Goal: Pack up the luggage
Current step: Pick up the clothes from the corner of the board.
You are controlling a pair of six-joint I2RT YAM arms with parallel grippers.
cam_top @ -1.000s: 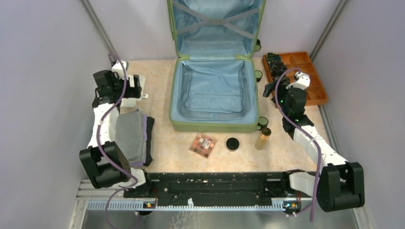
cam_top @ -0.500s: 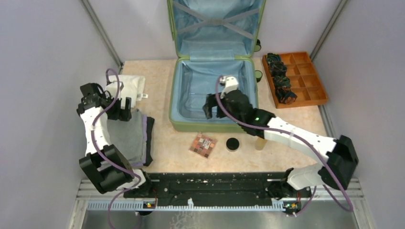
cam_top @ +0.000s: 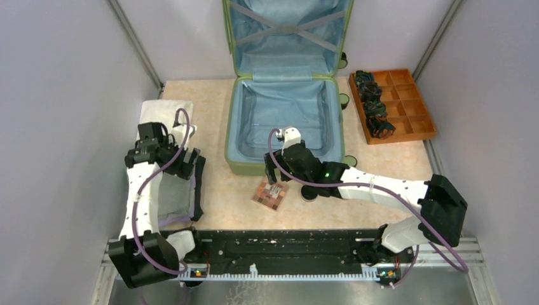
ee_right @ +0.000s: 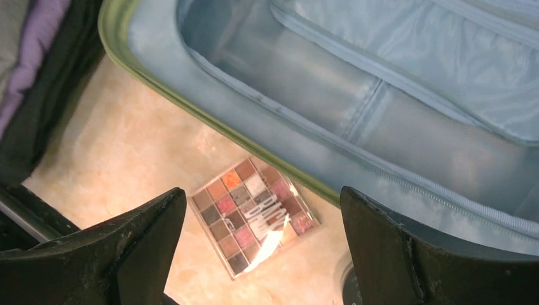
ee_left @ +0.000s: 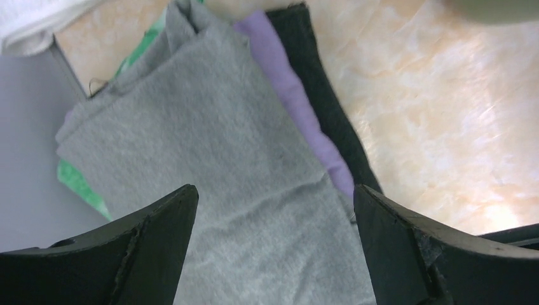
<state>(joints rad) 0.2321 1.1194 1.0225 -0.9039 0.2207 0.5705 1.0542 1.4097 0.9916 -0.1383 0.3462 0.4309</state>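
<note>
Pale marbled worktop [cam_top: 222, 213] between grey walls, seen from above and from both wrists, nearest things first.

On the near left lies a stack of clothes [ee_left: 210, 165], grey on top over purple, green and black. The left fingers [ee_left: 149, 251] hang directly above it, spread wide and holding nothing. A second ago they were farther back, over the white cloth [cam_top: 162, 114], so this arm has pulled back towards the stack. It appears to be lining up on the grey garment as its first item.

At the near centre lies a palette [ee_right: 254, 216] of eyeshadow, flat on the worktop just in front of the luggage. A black compact [cam_top: 309, 192] sits beside it, partly under the right arm. The right fingers [ee_right: 136, 251] frame the palette from above, parted and empty. A second ago this arm was at the far right over the tray [cam_top: 426, 113], and half a second ago it was above the luggage's blue floor. It has swung across and back, and the palette looks to be its target.

The luggage [cam_top: 254, 167] stands mid-worktop with its base flat and its lid upright against the back wall. Its lining holds nothing visible. Packing has therefore not begun, and both arms are poised for a first pick.
</note>
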